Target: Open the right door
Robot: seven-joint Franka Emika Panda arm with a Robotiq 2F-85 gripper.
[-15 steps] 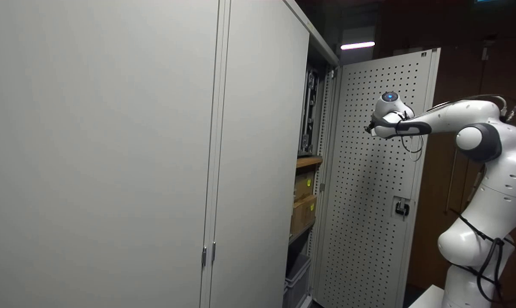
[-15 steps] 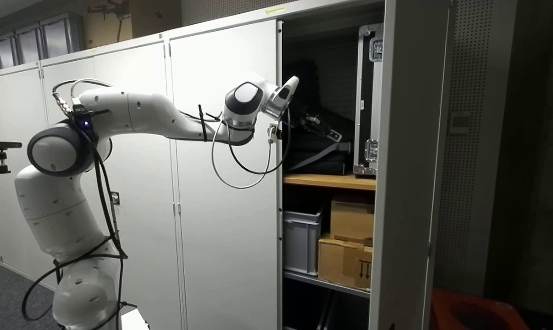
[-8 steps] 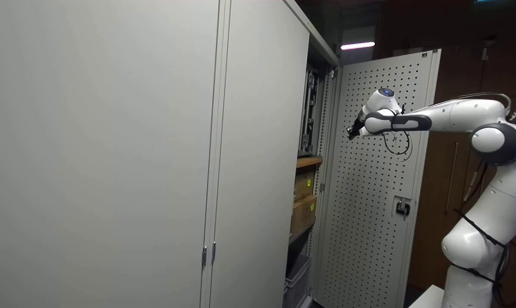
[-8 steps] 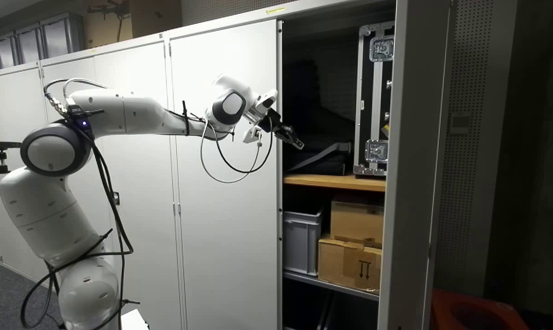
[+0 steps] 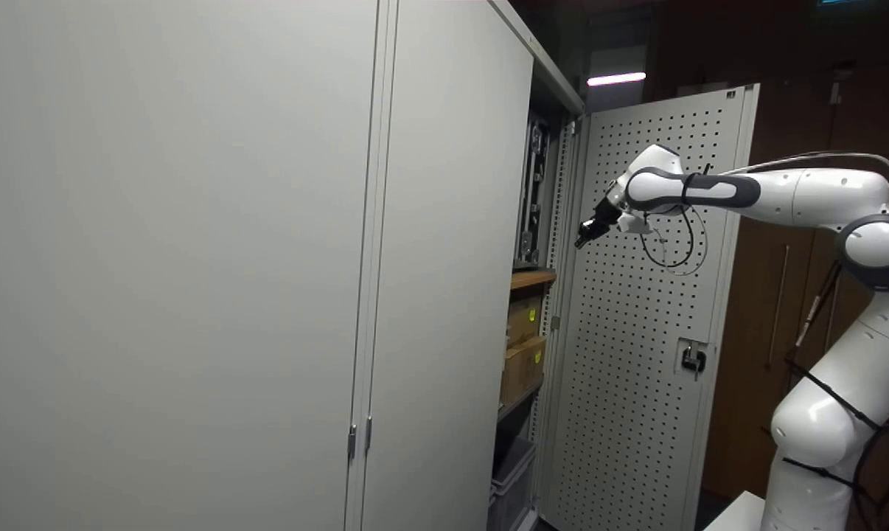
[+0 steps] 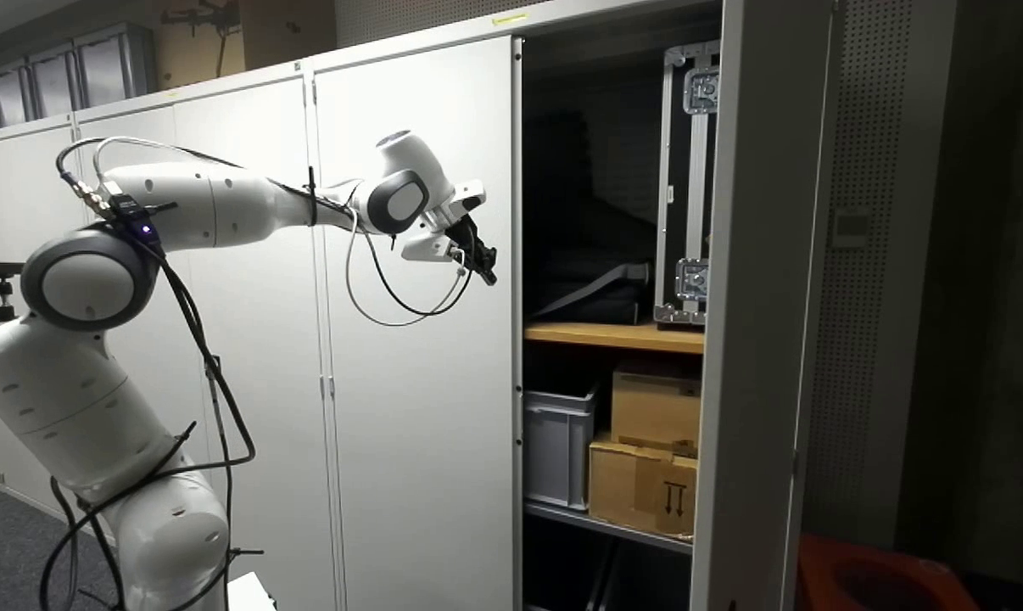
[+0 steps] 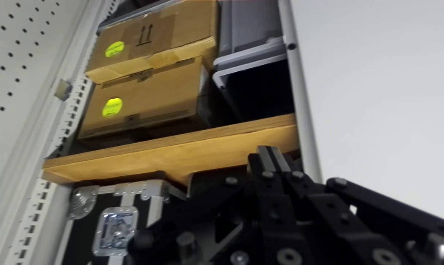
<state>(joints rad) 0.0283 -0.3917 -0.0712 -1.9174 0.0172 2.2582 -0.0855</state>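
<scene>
The right door (image 5: 621, 398) stands swung wide open, its perforated inner face and dark latch (image 5: 694, 359) showing in an exterior view. In an exterior view the door (image 6: 753, 339) shows from its edge and plain outer side. Part of its perforated face (image 7: 14, 55) shows at the left of the wrist view. My gripper (image 6: 488, 278) is apart from the door, in front of the closed neighbouring panel, near that panel's open-side edge. It also shows in an exterior view (image 5: 581, 242). In the wrist view the fingertips (image 7: 271, 158) meet with nothing between them.
Inside the cabinet are a wooden shelf (image 6: 622, 337), cardboard boxes (image 6: 647, 484), a grey bin (image 6: 556, 450) and a black case with metal corners (image 6: 685, 187). The closed panel (image 6: 418, 382) stands beside the opening. An orange-red object (image 6: 885, 577) lies beyond the door.
My arm has drawn back from the door, and the gripper moved from before the opening to before the closed panel. The door swung a little further open, then slightly back.
</scene>
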